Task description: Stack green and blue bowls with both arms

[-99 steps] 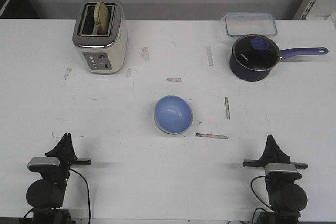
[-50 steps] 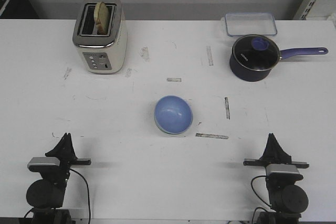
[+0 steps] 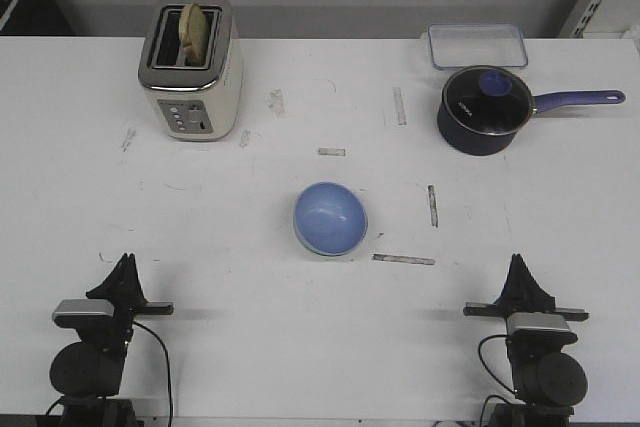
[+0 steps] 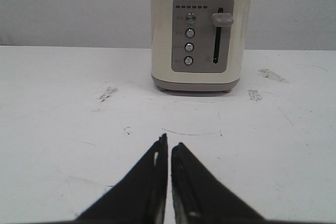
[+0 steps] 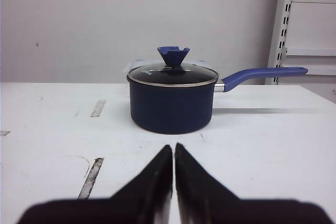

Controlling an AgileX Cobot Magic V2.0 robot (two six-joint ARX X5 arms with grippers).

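The light blue bowl (image 3: 331, 217) sits upright mid-table in the front view. A thin pale edge shows along its near left side. The green bowl does not show as a separate thing, and I cannot tell whether it lies under the blue one. My left gripper (image 3: 125, 265) is shut and empty near the table's front left, well short of the bowl. In the left wrist view (image 4: 169, 142) its tips nearly touch over bare table. My right gripper (image 3: 516, 265) is shut and empty at the front right. It also shows in the right wrist view (image 5: 174, 147).
A cream toaster (image 3: 191, 67) with bread in it stands at the back left, facing the left gripper (image 4: 198, 30). A dark blue lidded saucepan (image 3: 484, 109) with a long handle is at the back right (image 5: 172, 103). A clear lidded container (image 3: 477, 46) lies behind it.
The right arm has hardly moved. The bowl and the left arm have not moved.
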